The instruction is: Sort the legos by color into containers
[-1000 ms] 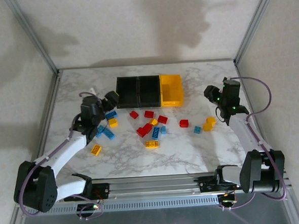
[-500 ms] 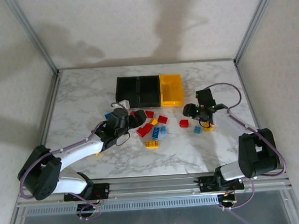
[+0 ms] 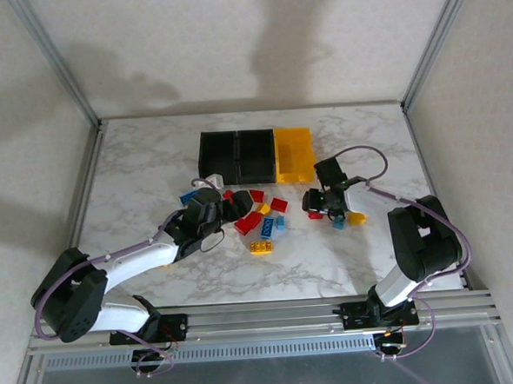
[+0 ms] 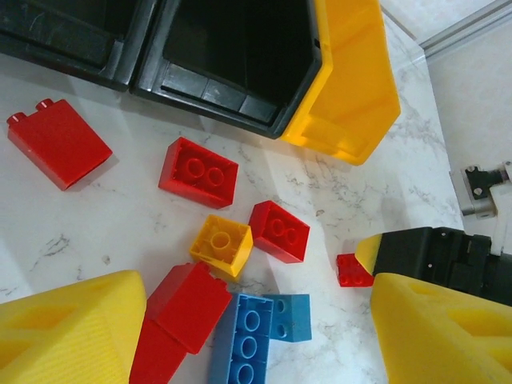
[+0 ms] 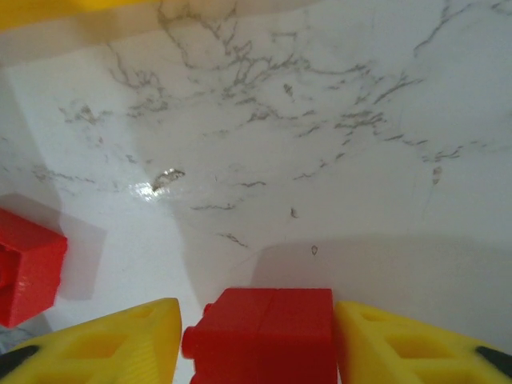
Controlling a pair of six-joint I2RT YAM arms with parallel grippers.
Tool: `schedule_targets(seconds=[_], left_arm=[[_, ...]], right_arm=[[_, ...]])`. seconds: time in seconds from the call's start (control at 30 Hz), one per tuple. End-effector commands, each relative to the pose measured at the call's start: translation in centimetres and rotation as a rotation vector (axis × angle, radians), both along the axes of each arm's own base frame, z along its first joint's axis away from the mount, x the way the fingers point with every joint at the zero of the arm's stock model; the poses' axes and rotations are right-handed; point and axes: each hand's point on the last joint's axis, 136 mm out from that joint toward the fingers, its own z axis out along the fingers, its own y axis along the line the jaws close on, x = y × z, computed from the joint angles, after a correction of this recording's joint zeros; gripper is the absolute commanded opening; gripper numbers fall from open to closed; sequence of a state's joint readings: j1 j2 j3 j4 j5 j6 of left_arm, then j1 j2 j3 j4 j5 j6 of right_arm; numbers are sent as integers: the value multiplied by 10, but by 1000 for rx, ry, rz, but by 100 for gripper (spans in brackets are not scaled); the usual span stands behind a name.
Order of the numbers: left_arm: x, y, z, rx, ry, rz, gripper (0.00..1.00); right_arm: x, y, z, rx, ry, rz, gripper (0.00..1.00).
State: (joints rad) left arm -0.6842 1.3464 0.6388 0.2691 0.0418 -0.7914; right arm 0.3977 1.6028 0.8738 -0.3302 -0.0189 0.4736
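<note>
Near the yellow bin, my right jaws are closing around a red brick and my left jaws gape wide over the pile, while the black bins look empty, so nearly all the legos remain to be sorted.

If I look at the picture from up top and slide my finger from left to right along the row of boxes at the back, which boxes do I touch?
left black bin → middle black bin → yellow bin

Red brick, yellow fingers
</note>
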Motion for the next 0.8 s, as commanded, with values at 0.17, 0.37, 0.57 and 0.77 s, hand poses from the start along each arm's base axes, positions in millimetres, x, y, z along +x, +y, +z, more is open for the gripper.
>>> schedule_targets(seconds=[0.17,0.37,0.57,0.77], left_arm=[[-2,-1,-12,-4,26,12,74],[-5,4,-12,-8,26,28,74],[-4,4,-14,-5,28,31,75],[-1,4,-16,-4,29,39,75]], right_arm=[[-2,4,-3,-51,35,19,52],[-9,2,-12,-81,67,27,52],[-9,4,-10,-84,67,42,36],[13,13,20,-80,8,70,28]])
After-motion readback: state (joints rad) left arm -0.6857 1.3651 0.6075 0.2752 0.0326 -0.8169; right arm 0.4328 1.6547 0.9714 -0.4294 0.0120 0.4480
